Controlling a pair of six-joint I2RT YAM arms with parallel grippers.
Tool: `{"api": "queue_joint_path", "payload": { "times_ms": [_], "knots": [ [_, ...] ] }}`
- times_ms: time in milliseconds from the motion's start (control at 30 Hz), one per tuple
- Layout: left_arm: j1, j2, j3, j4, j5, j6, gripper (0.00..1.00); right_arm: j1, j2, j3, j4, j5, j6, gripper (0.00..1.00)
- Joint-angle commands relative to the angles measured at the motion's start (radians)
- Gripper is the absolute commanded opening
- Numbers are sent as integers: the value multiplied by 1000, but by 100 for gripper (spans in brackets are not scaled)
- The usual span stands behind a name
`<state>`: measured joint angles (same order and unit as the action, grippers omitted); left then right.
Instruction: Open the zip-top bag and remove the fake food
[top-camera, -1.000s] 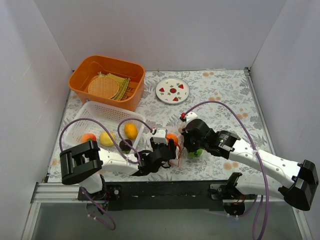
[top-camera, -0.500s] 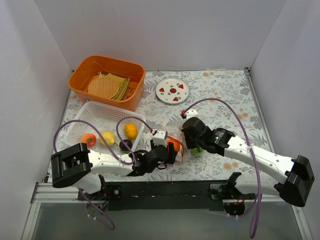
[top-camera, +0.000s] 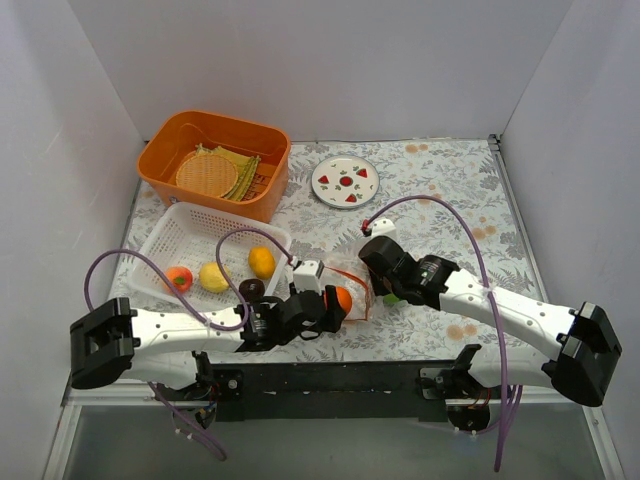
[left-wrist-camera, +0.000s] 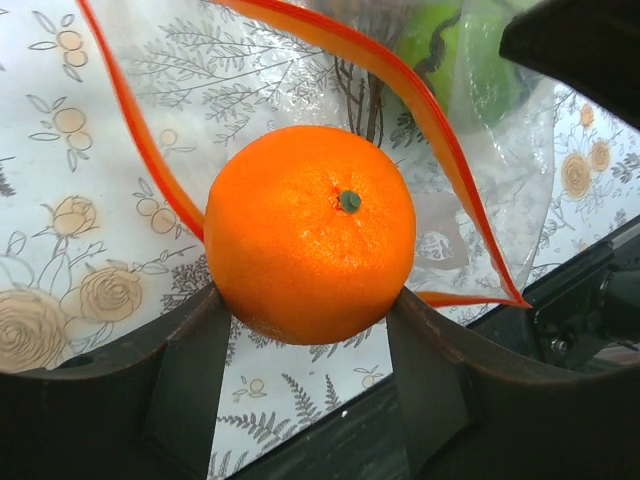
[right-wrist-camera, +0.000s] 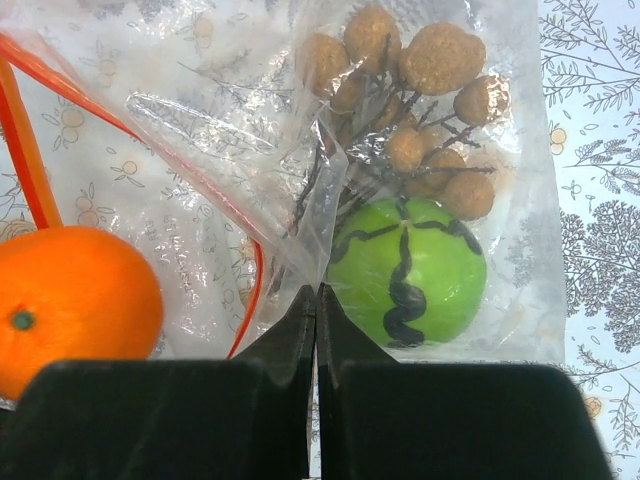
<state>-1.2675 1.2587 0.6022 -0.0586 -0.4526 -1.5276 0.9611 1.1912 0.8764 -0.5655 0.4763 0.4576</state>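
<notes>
Orange fruit (left-wrist-camera: 310, 230) is pinched in the left tool (left-wrist-camera: 308, 305) at the mouth of the opened zip-top bag (right-wrist-camera: 200, 150); right tool (right-wrist-camera: 317, 300) nips its film; green ball (right-wrist-camera: 410, 270) at 1 o'clock and nuts (right-wrist-camera: 440, 55) not yet out.

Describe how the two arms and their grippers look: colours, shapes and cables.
The left arm and right arm are white shells with black joints and blocky black shoulders. A thin purple cable loops along each. The left gripper and right gripper have dark fingers.
</notes>
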Motion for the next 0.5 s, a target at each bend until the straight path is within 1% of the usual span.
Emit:
{"api": "queue_joint_path", "payload": {
  "times_ms": [0,100,133,200,233,267,333,367,433,467],
  "knots": [
    [5,-99,33,-119,-79,-68,29,-5,-2,-19,35,33,30,1],
    [19,-105,89,-190,-145,-88,29,-5,-21,-37,38,18,35,1],
    [28,-104,111,-252,-159,-101,29,-5,-28,-40,38,15,35,1],
    [66,-108,161,-309,-196,-138,29,-7,-38,-42,32,13,33,1],
    [85,-116,175,-376,-208,-157,28,-7,-47,-43,27,12,33,1],
    [130,-126,188,-401,-216,-176,27,-5,-48,-45,24,12,33,1],
    [183,-168,211,-458,-221,-181,27,-5,-61,-50,21,2,33,1],
    [251,-180,221,-478,-218,-190,27,-7,-64,-54,21,1,33,1],
    [316,-221,238,-516,-207,-184,27,-7,-71,-59,24,-8,32,1],
    [373,-235,238,-523,-207,-180,27,-7,-74,-59,23,-13,32,1]
  ]
}}
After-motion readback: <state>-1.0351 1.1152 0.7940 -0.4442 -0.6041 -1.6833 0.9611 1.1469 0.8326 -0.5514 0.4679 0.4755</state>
